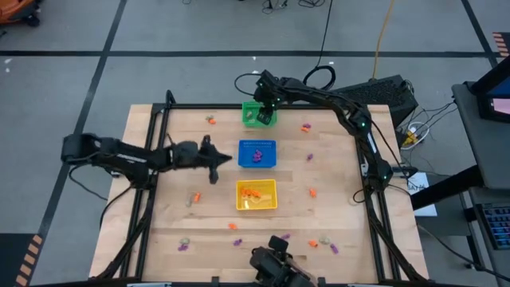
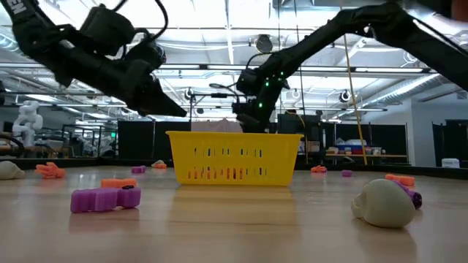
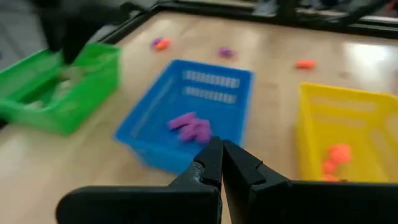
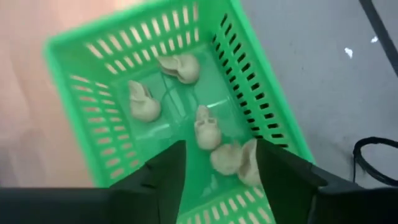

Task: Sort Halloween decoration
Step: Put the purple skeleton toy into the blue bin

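Three square baskets stand in a row down the table's middle: green (image 1: 256,114) farthest, blue (image 1: 257,154) in the middle, yellow (image 1: 256,195) nearest. My right gripper (image 4: 221,180) hangs open over the green basket (image 4: 124,50), where several pale skull trinkets (image 4: 207,127) lie on the floor, one (image 4: 231,158) below the gap between the fingers. My left gripper (image 3: 221,162) is shut and empty, just left of the blue basket (image 3: 186,106), which holds purple trinkets (image 3: 191,127). Orange trinkets (image 3: 336,155) lie in the yellow basket.
Loose trinkets are scattered over the wooden table: orange ones (image 1: 210,119) (image 1: 312,191) (image 1: 194,198), purple ones (image 1: 309,157) (image 1: 333,249), and a pale skull (image 2: 384,203) and a purple piece (image 2: 102,197) near the near edge. A black frame (image 1: 151,143) borders the table.
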Robot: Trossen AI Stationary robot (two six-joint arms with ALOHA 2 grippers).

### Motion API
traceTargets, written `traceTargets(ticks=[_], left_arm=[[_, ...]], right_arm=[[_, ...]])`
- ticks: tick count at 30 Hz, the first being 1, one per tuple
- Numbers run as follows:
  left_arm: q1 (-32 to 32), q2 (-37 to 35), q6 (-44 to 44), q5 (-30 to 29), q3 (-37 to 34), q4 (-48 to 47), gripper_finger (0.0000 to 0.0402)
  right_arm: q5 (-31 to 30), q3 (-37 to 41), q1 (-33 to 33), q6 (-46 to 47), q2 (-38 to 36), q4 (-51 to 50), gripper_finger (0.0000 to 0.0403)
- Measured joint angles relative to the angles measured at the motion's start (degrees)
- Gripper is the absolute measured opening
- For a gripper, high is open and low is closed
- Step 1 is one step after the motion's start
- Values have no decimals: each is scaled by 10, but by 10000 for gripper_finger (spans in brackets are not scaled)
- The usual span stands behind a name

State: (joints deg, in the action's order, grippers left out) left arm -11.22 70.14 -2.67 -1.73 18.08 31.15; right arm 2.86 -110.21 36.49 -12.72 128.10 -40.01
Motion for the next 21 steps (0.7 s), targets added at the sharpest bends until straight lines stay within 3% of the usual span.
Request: traceTargets(ticks=[4, 11, 15, 21], left_arm=[[-84, -38, 29, 49, 51, -152, 10], [-184, -24, 134, 91, 167, -370, 1], [-214, -10, 177, 92, 213, -453, 0], [-233, 14, 193, 93, 242, -509, 0]], right_arm=[[0, 0, -4, 4, -28, 3, 161], [2, 21, -28, -5, -55, 68, 17], [3, 90, -45, 0, -76, 156, 10], [4, 263, -75, 32, -161, 328, 2]])
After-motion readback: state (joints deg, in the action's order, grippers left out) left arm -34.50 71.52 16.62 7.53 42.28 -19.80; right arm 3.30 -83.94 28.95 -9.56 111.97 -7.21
